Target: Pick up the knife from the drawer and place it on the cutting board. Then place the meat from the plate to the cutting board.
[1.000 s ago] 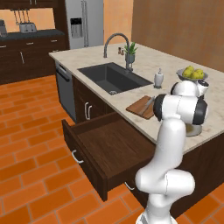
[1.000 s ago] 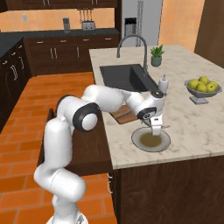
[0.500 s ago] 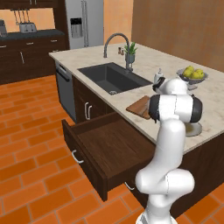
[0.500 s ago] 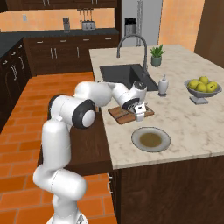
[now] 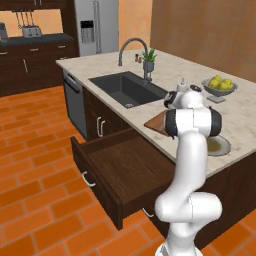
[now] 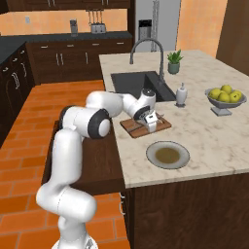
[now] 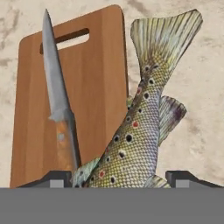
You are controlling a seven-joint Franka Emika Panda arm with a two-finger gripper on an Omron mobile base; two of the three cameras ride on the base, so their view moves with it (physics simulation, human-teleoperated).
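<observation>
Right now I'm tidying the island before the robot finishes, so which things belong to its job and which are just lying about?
Job: open dark-brown wooden drawer; brown wooden cutting board; slim silvery knife with brown handle; spotted silvery-brown fish; round olive-brown plate.
Lying about: grey footed bowl of yellow fruit; white soap bottle; small green potted plant.
</observation>
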